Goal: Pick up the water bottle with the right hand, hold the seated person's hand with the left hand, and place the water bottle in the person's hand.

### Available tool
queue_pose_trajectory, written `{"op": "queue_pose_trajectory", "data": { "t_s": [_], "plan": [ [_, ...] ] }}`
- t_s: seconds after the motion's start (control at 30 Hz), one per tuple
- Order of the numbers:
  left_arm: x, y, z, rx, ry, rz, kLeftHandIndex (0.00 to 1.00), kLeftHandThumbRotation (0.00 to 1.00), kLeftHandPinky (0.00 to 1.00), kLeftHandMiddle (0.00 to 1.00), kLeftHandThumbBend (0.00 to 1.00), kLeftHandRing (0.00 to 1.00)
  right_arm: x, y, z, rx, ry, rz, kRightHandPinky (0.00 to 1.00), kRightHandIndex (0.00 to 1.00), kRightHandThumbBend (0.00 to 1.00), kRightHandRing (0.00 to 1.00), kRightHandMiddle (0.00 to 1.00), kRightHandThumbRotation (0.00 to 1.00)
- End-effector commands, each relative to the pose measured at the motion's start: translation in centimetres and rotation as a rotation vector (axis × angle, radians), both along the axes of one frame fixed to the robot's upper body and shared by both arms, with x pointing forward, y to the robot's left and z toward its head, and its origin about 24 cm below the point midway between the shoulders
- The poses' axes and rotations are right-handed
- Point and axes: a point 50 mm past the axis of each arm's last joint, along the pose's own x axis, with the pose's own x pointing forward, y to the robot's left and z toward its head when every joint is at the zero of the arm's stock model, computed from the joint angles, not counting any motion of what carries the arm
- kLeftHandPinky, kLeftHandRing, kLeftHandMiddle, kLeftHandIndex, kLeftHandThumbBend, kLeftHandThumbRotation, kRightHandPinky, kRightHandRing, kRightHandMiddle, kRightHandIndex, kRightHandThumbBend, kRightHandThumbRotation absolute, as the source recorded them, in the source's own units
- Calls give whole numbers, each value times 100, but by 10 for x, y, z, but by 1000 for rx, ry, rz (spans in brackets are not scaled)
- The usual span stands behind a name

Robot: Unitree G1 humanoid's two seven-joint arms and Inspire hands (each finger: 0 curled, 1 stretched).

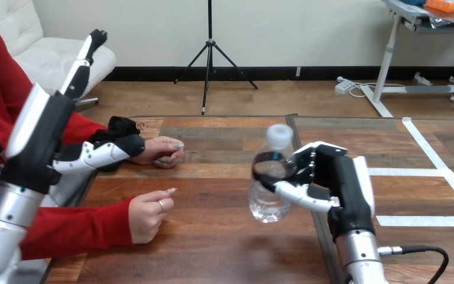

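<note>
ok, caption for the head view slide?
Right hand holds the water bottle; left hand is open and empty in the air.

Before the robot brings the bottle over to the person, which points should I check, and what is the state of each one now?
1. Grip of the right hand on the clear plastic water bottle with a white cap: ok, fingers and thumb curl round it.
2. Bottle off the wooden table: ok, lifted and slightly tilted.
3. Cap on: ok.
4. Hold of the left hand on the person's farther hand: not ok, the left hand is open and empty in the air.
5. That hand ready to receive: not ok, it rests on the table with its fingers curled down.
6. Way between them: ok, bare wood.
</note>
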Motion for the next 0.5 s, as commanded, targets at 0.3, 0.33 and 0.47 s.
{"op": "queue_pose_trajectory", "data": {
  "t_s": [0.3, 0.33, 0.47],
  "plan": [
    [6, 9, 20, 132, 17, -62, 100, 73, 92, 100, 100, 99, 7, 10, 27, 71, -119, 36, 17, 29, 66, 21, 27, 0],
    [6, 11, 21, 143, 30, -65, 100, 73, 91, 100, 100, 98, 7, 10, 27, 77, -117, 36, 17, 29, 66, 21, 27, 0],
    [6, 13, 22, 182, 47, -65, 97, 73, 84, 95, 100, 92, 5, 12, 28, 64, -130, 36, 16, 29, 64, 21, 27, 0]
  ]
}}
